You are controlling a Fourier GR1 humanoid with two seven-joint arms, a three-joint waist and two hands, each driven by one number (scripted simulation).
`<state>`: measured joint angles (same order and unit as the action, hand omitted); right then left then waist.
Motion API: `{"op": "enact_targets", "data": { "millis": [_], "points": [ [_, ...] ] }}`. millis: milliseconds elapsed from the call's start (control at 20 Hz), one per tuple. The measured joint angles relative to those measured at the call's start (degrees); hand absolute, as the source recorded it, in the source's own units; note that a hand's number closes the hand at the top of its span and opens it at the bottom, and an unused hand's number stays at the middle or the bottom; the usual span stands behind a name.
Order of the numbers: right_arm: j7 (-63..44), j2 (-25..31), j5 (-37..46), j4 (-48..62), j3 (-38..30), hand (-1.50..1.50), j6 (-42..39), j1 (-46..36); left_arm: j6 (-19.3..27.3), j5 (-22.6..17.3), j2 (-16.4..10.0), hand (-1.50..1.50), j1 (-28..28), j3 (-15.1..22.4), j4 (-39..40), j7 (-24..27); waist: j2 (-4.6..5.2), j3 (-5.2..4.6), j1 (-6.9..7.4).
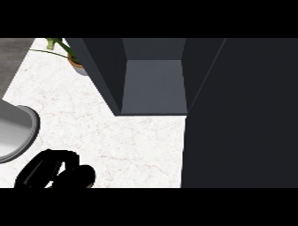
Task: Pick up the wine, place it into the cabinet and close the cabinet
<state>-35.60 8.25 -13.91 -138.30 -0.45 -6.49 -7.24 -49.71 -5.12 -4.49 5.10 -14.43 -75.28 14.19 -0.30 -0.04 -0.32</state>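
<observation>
The dark cabinet stands on the counter at the top middle, and I look into its open front at a bare grey inner floor. Its door is swung open and fills the right side of the view as a large dark panel. The dark wine bottle shows only in part, at my left hand. My left hand sits low at the bottom left above the counter, fingers closed around the wine bottle, with its grey forearm coming in from the left edge. My right hand does not show.
The white marble counter stretches between my left hand and the cabinet. A potted plant stands at the back, just left of the cabinet. The counter's left edge meets grey floor at the top left.
</observation>
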Motion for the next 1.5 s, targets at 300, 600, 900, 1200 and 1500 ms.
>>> {"op": "enact_targets", "data": {
  "millis": [300, 600, 900, 1200, 1500],
  "points": [
    [1.1, -0.7, 0.3, 0.5, 1.1, -1.50, -0.1, 0.2, 17.5, 3.2, 3.2, 1.50, -0.5, -7.0, -2.3, 9.1, -0.05, -0.01, 0.09],
    [1.6, -0.3, 0.1, 0.4, 0.0, -1.50, -1.2, 1.6, 28.8, 4.7, 4.2, 1.50, 0.4, -5.6, -5.4, 17.2, 0.06, 0.03, 0.02],
    [0.8, 0.2, -0.3, 0.2, -1.2, -1.50, -1.6, 1.1, 33.8, -1.9, 4.4, 1.50, 2.6, 3.1, -13.7, 13.0, 0.07, 0.05, 0.13],
    [1.0, -0.1, -0.6, 0.1, -1.6, -1.50, -2.3, 2.5, 38.7, -3.8, 4.5, 1.50, 4.5, 10.6, -25.7, 3.4, 0.04, 0.09, 0.12],
    [-0.1, -1.4, -0.2, 0.0, 1.1, -1.50, -0.6, 1.7, 45.6, -1.8, 4.5, 1.50, 2.0, 18.1, -31.5, -4.6, 0.11, 0.05, 0.04]
  ]
}}
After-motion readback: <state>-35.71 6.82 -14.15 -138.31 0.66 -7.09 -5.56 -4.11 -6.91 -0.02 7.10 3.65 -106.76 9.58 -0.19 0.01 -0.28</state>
